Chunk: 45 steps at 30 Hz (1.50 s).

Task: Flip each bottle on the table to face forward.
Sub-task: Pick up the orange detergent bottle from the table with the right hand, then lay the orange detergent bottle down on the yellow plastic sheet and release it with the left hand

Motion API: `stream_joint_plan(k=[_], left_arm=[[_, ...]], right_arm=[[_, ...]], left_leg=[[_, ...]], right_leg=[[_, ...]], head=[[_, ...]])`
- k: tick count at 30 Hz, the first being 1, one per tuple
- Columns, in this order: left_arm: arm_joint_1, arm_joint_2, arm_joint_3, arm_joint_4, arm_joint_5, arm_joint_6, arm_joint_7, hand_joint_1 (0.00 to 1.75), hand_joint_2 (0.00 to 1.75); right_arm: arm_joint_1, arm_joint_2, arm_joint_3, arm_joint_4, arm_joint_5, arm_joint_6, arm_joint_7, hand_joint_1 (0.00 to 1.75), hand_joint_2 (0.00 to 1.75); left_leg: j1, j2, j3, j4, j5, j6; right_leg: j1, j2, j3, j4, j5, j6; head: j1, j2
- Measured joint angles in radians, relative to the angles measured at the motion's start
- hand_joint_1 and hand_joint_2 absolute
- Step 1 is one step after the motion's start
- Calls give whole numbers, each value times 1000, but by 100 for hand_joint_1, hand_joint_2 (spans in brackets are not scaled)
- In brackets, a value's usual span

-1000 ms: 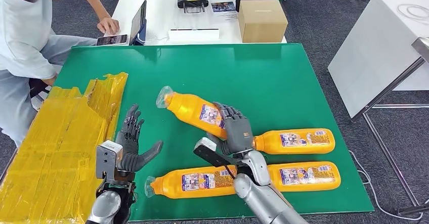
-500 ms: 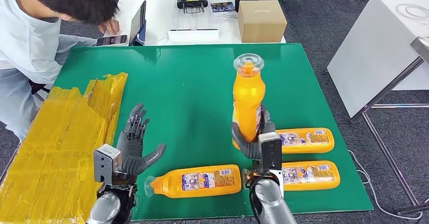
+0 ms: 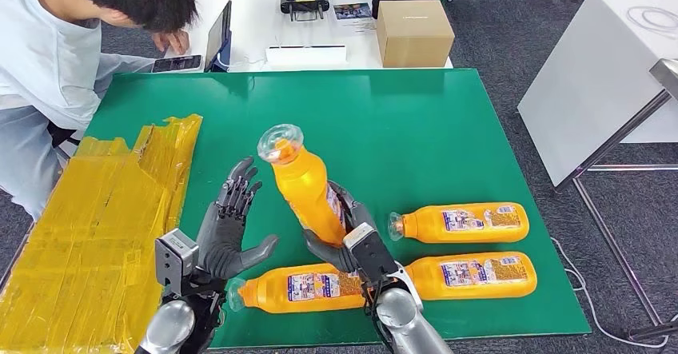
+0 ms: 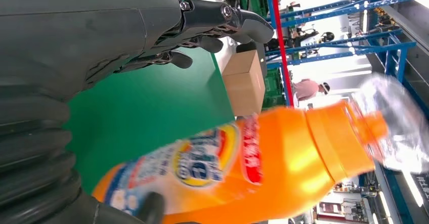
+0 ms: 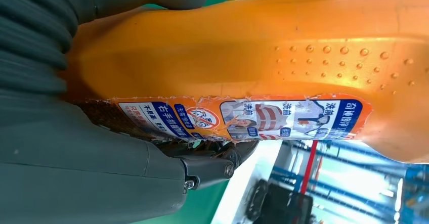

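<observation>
four orange bottles are showing; at lower left the left hand [image 3: 228, 238] is hovering spread and empty, while at centre the right hand [image 3: 345, 240] is gripping the tilted bottle [image 3: 308, 190] low on its smooth, likely slippery, stiff body.

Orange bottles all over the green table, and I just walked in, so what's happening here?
The robot's right hand holds one orange bottle off the green table, tilted with its clear cap up and leaning toward the left hand, which is open beside it. Three more bottles lie flat on the table near the front edge. A person sits at the far left corner, bent over a phone.
</observation>
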Motion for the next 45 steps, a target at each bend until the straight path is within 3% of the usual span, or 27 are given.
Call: stream_joint_plan(k=[29,30,34,45], left_arm=[[-37,1,-11,56,15,-35,27,0,175],[-37,1,-11,58,17,-36,27,5,175],[-37,1,-10,61,27,-37,26,175,175],[-36,-1,-4,61,40,-25,21,175,175]], right_arm=[[-26,2,181,53,248,-118,20,175,175],[-28,2,185,54,247,-118,22,175,175],[-31,2,193,57,245,-118,27,175,175],[-34,2,198,60,237,-131,29,175,175]], left_leg=[[0,0,0,0,0,0],[0,0,0,0,0,0],[0,0,0,0,0,0],[0,0,0,0,0,0]], right_leg=[[0,0,0,0,0,0],[0,0,0,0,0,0],[0,0,0,0,0,0],[0,0,0,0,0,0]], head=[[0,0],[0,0],[0,0],[0,0]])
